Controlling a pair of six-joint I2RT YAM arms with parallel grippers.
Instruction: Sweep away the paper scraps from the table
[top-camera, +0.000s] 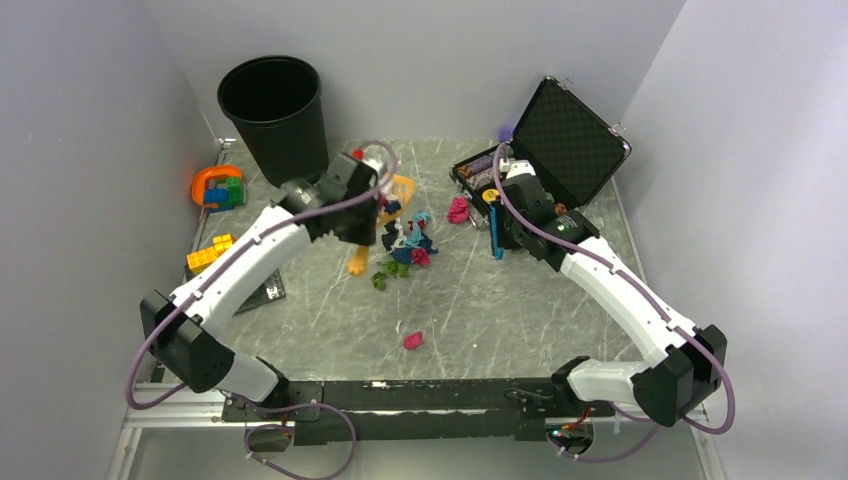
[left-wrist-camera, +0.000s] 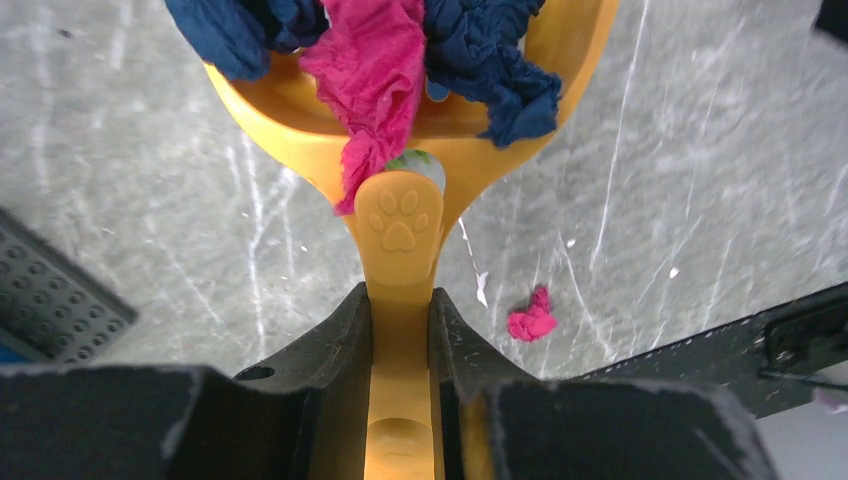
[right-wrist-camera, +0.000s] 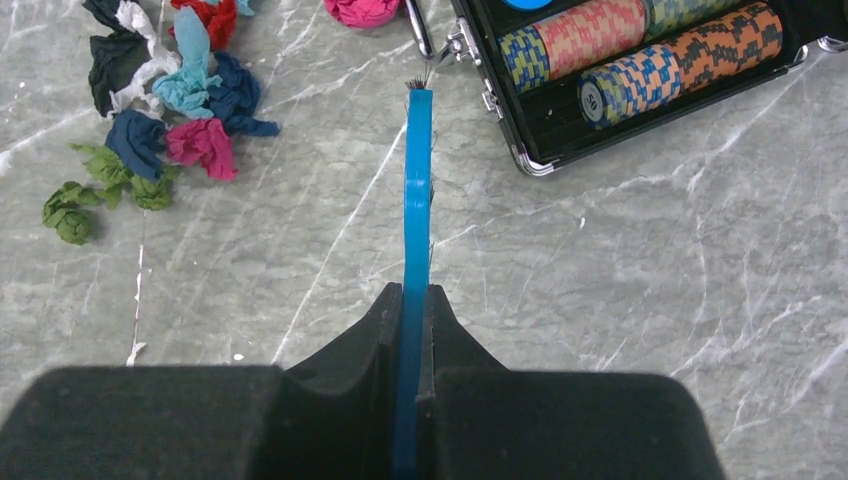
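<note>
My left gripper (top-camera: 362, 232) (left-wrist-camera: 400, 295) is shut on the handle of a yellow dustpan (top-camera: 402, 186) (left-wrist-camera: 400, 225), held above the table (top-camera: 500, 310). Dark blue and pink paper scraps (left-wrist-camera: 375, 60) lie in its scoop. My right gripper (top-camera: 497, 225) (right-wrist-camera: 413, 295) is shut on a thin blue brush (top-camera: 496, 238) (right-wrist-camera: 417, 170), bristles pointing away. A pile of mixed scraps (top-camera: 408, 245) (right-wrist-camera: 160, 120) lies between the arms, with green ones (top-camera: 390, 270) (right-wrist-camera: 75, 200) at its near side. One pink wad (top-camera: 458, 210) (right-wrist-camera: 362, 10) lies by the case. Another pink wad (top-camera: 412, 340) (left-wrist-camera: 532, 318) lies alone near the front.
A black bin (top-camera: 275, 110) stands at the back left. An open black case (top-camera: 570, 135) with poker chips (right-wrist-camera: 640, 50) sits at the back right, close to the brush tip. Toy bricks (top-camera: 210, 250), an orange holder (top-camera: 215, 187) and a dark baseplate (top-camera: 265, 290) (left-wrist-camera: 50, 300) lie at the left.
</note>
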